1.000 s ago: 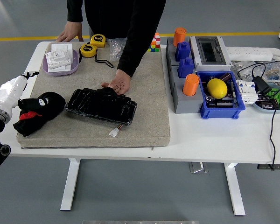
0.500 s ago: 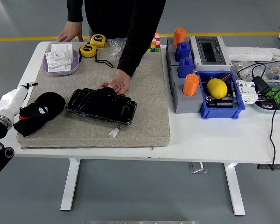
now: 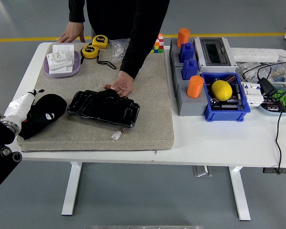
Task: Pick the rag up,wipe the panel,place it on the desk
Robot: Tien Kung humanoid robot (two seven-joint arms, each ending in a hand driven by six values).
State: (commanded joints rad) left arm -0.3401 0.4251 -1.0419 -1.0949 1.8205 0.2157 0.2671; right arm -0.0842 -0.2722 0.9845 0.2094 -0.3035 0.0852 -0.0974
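Observation:
The black rag (image 3: 47,107) lies bunched at the left end of the grey mat (image 3: 150,95). My left hand (image 3: 23,108), white with dark tips, lies against the rag's left side at the table's left edge. How it holds the rag is hidden. The glossy black panel (image 3: 102,109) lies on the mat just right of the rag, with a small white connector at its lower right. A person at the far side rests one hand (image 3: 121,86) on the panel's far edge and the other hand (image 3: 71,36) on the table. My right arm is out of view.
A purple bowl with white cards (image 3: 62,64) and two yellow tape measures (image 3: 95,46) sit at the back left. On the right are a grey block with blue and orange pieces (image 3: 188,71), a blue bin with a lemon (image 3: 221,89), a grey box (image 3: 213,50) and cables (image 3: 267,81).
My left hand dropped lower, then shifted a little right against the rag. The rag bunched up smaller and its red patch now barely shows. The person and the panel stayed still.

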